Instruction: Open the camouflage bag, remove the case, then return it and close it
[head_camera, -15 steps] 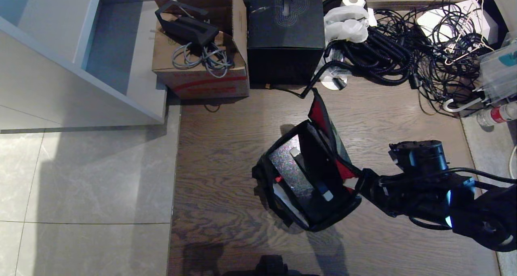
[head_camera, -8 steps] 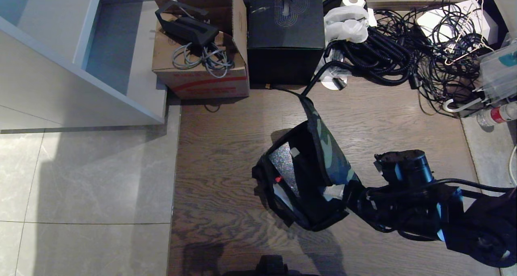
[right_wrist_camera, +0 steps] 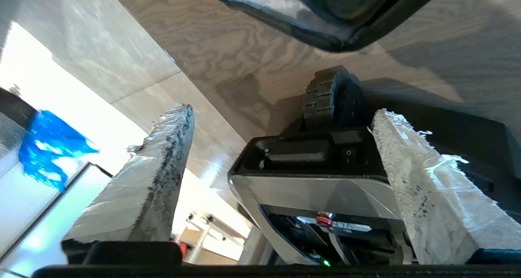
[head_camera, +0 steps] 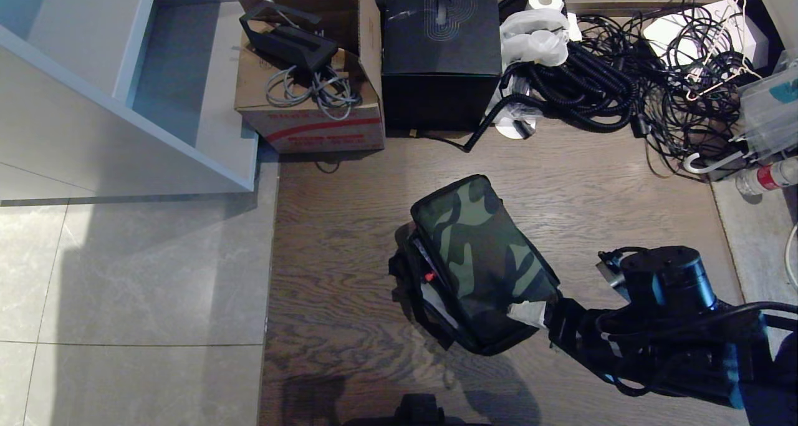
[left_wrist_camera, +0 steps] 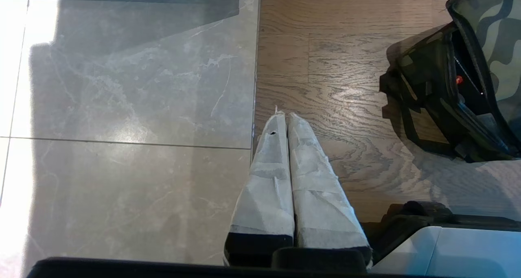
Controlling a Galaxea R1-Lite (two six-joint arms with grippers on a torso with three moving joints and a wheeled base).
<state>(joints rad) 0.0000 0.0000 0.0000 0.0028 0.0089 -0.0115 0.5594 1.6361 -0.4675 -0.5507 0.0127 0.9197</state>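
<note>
Right gripper (right_wrist_camera: pixel 281 115) wide apart, empty

right arm (head_camera: pixel 673 332): black, chunky housings, with a round black cylinder joint on top
right arm cables: thin black leads looping over the casing
right gripper (right_wrist_camera: pixel 281 115): two long wedge fingers wrapped in white tape (scuffed grey and frayed along the edges)
left gripper (left_wrist_camera: pixel 283 119): same white-taped wedge fingers, creased wrap, black mounts at the root
base (right_wrist_camera: pixel 317 196): silver-grey shell with black trim, a knobbly black wheel, one small red button and a green light
</note>
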